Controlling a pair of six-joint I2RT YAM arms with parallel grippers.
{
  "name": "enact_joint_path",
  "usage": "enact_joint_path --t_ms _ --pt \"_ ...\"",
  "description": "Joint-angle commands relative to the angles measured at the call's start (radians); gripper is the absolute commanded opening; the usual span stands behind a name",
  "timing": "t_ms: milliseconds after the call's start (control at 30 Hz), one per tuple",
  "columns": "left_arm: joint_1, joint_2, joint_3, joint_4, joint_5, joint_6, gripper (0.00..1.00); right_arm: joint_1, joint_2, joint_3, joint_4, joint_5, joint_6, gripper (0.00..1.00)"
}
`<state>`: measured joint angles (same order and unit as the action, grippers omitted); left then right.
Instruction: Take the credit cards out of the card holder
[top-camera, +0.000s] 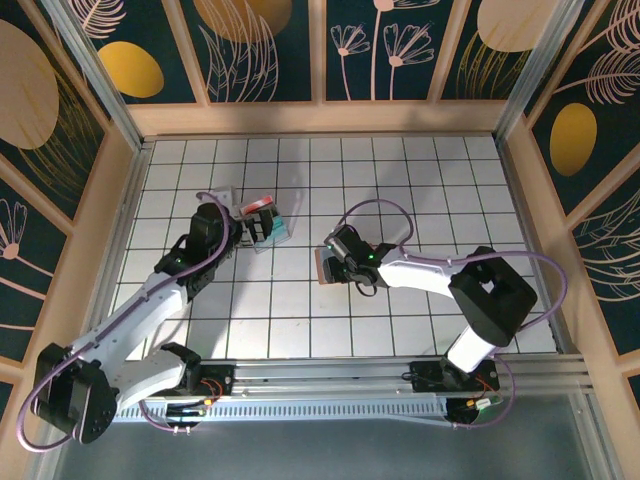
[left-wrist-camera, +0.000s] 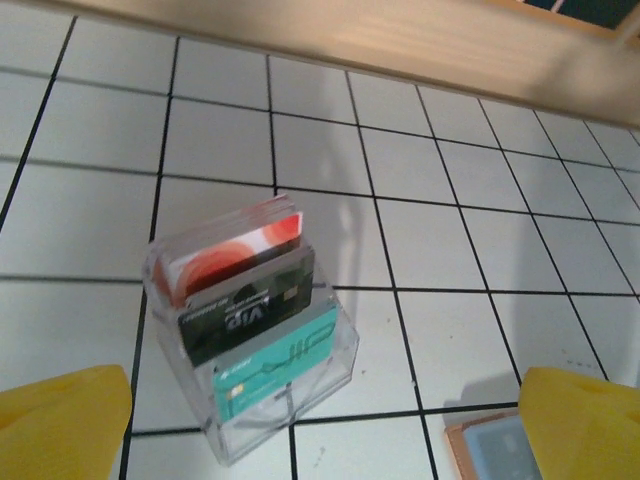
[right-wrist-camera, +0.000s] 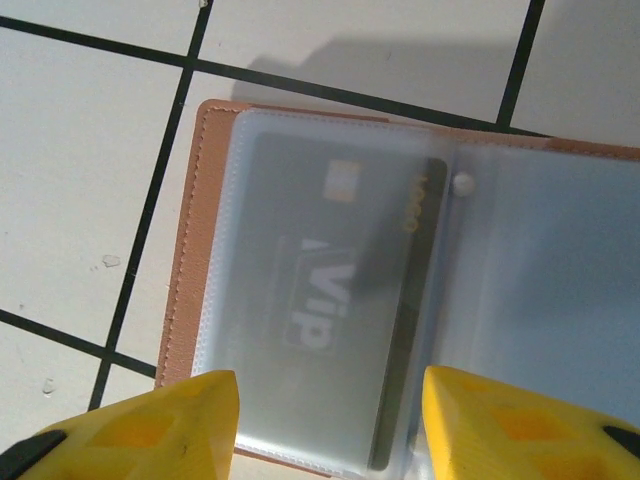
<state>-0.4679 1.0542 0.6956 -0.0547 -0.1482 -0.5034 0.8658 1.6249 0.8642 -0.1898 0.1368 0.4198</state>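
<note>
While one dark credit card (right-wrist-camera: 330, 300) sits sleeved in the open card holder (right-wrist-camera: 185, 260), flat on the bench (right-wrist-camera: 80, 150) between the parted right fingers (right-wrist-camera: 150, 430) poised to pinch it, the left fingers (left-wrist-camera: 60, 425), spread wide and empty, flank the clear box (left-wrist-camera: 335, 345) beyond them, which keeps removed cards (left-wrist-camera: 235, 255) upright.

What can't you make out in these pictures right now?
Right wrist view: the card holder runs off the right and bottom edges; its frosted sleeve blurs the dark card.
Left wrist view: in the clear box, front cards hide those behind.
Top view: the right gripper covers most of the card holder.
</note>
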Motion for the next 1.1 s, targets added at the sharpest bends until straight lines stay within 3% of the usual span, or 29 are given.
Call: enact_joint_path --t_ms 0,767,1067 --pt "-0.012 -0.05 -0.048 0.025 -0.052 -0.152 0.99 0.003 0.011 0.03 -0.007 0.034 -0.043 0.54" --pt "-0.044 -0.056 -0.086 0.053 -0.158 -0.204 0.99 0.04 0.105 0.078 0.0 0.035 -0.043 0.65" --pt "-0.044 -0.06 -0.087 0.047 -0.169 -0.194 0.99 0.041 0.13 0.062 0.029 0.019 -0.014 0.46"
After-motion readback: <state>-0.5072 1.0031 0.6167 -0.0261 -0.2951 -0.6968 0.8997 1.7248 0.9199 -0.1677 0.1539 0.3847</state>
